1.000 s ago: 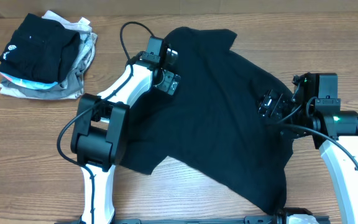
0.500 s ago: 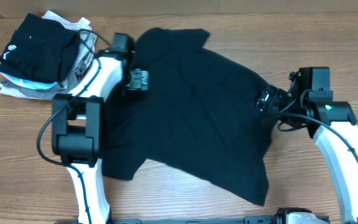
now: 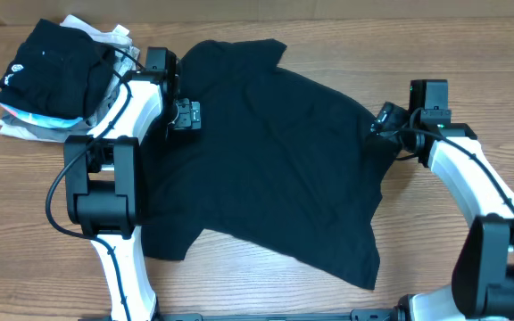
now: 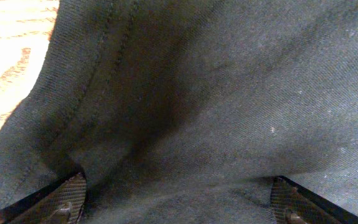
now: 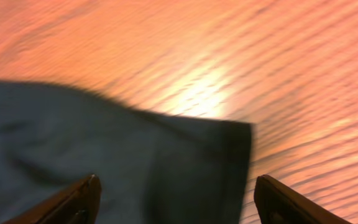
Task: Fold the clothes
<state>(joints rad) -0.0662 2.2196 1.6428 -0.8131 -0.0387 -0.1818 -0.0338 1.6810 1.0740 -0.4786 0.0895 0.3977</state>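
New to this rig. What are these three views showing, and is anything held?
Two white robot arms, each ending in a two-finger gripper. The top-down picture is from a fixed camera above the wooden table; the close-ups are from a camera on each wrist. A black shirt lies spread out, with a stack of folded garments at the far left. The left gripper is over the shirt's left edge, the right gripper at its right edge. Both stand open; nothing is held.
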